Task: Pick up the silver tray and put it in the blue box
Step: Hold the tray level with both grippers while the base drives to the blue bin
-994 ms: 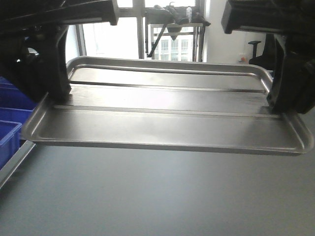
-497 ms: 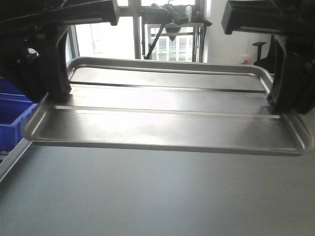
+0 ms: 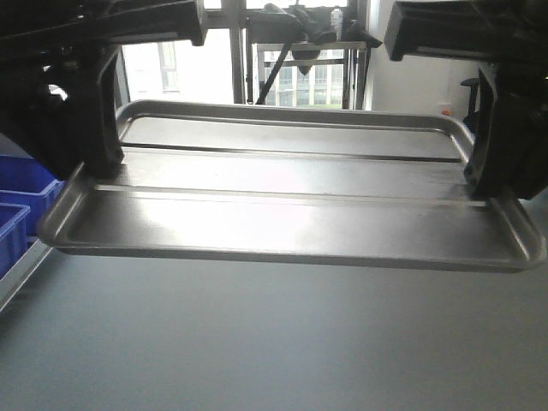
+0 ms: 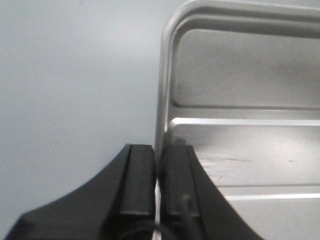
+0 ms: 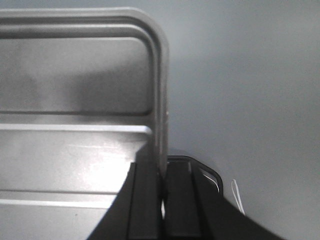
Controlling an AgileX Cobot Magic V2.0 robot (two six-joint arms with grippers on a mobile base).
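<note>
**Tray held at both ends above the floor**

The left gripper [image 4: 158,162] has its two black fingers [image 4: 137,180] pinched tight on the short-end rim of the large, shallow, shiny silver metal tray [image 4: 240,100]. One finger is outside the rim and one inside. The right gripper [image 5: 162,175] is clamped the same way on the opposite short end, its fingers [image 5: 145,200] straddling the flared edge.

In the front view, the left gripper [image 3: 96,141] sits at 9 o'clock and the right gripper [image 3: 490,163] at 3 o'clock. The silver tray [image 3: 282,218] spans the gap between them, roughly level. Its two lengthwise ridges run across the view. It hangs above the plain grey floor [image 3: 274,342] rather than resting on it.

A blue plastic crate [image 3: 26,184] pokes in at the 9 o'clock edge, beyond the tray's left end and partly behind the left arm. The tray is outside it. Two blue walls show there, and I cannot tell whether they belong to one crate.

At 12 o'clock, past the tray, there is a bright window [image 3: 184,68] with a dark metal stand [image 3: 300,26] in front of it.
</note>
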